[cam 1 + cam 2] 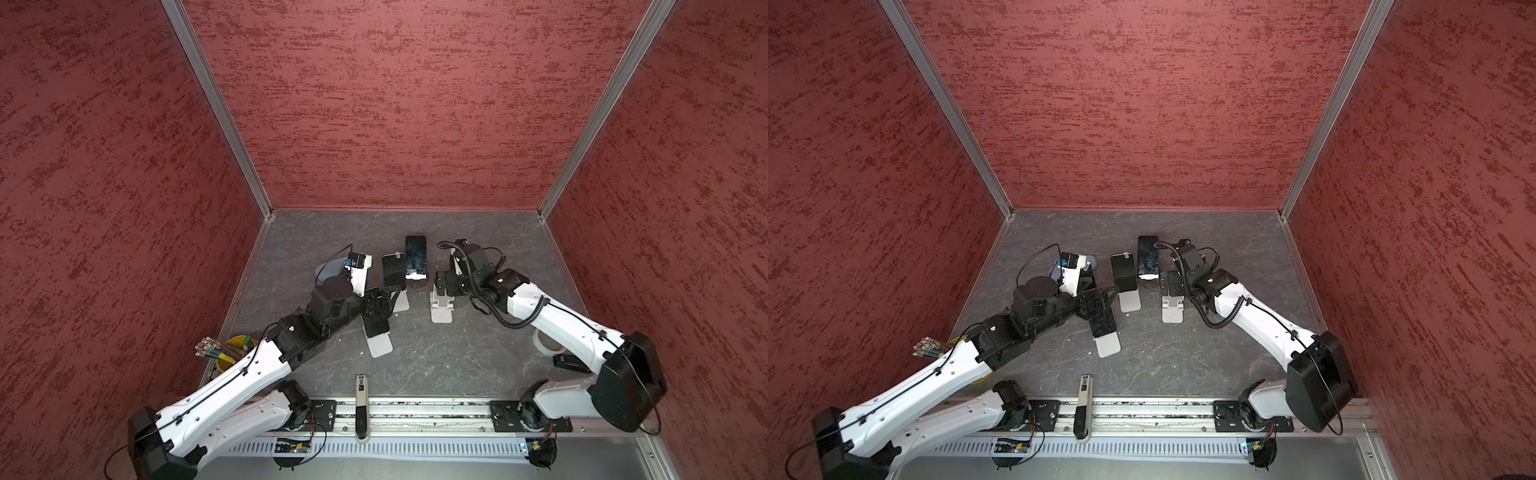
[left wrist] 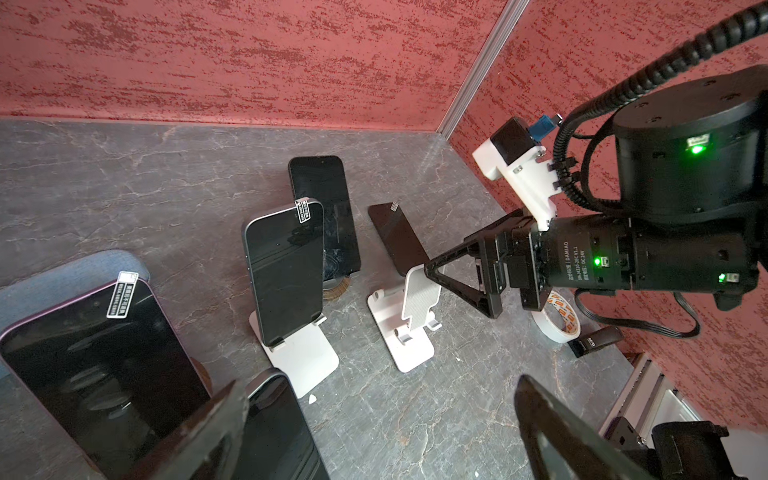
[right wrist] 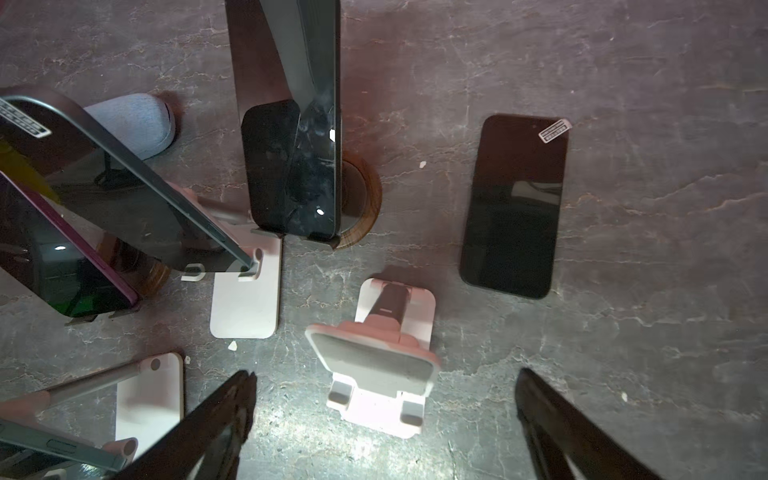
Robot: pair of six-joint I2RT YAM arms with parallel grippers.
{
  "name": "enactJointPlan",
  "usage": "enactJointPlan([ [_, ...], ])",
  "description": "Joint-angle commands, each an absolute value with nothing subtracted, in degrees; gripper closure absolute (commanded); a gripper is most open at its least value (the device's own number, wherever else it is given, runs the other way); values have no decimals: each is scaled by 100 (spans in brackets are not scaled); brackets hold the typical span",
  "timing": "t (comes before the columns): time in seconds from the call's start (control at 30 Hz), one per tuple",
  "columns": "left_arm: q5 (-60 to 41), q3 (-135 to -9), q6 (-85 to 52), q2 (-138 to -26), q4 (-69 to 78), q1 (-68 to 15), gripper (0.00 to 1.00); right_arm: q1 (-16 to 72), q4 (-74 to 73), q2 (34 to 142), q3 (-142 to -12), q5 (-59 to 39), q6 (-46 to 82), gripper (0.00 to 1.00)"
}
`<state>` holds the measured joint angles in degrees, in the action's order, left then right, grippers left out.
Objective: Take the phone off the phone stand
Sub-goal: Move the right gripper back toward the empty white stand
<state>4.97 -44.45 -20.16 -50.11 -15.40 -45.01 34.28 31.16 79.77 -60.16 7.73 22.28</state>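
- Leaning on its stand (image 1: 380,345), the phone (image 2: 278,424) is found just beside one of the fingers (image 2: 212,432) of the left gripper (image 2: 380,384), long axis roughly along them.
- Left jaws are spread wide; nothing is held.
- Right gripper (image 3: 384,374) is likewise wide, empty, above a bare stand (image 3: 374,361).
- Left arm is judged nearer.
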Motion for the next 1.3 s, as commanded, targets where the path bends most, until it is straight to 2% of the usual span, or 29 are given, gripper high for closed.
enactJointPlan([
  [0.0, 482, -4443, -2074, -5003, -1386, -4513, 0, 3562, 2947, 8067, -6003, 1011, 2464, 1],
  [0.37, 554, -4359, -2022, -4894, -1403, -4509, 0, 3910, 2758, 8296, -5919, 1122, 2750, 1],
  [0.67, 554, -4318, -1869, -5068, -1135, -4491, 0, 4146, 2906, 8674, -6045, 1830, 2979, 4],
  [1.13, 371, -4339, -1760, -5308, -955, -4411, 0, 4315, 3135, 8414, -6064, 2359, 3027, 5],
  [1.27, 369, -4344, -1771, -5343, -900, -4386, 0, 4311, 3070, 8374, -6076, 2228, 2727, 5],
])
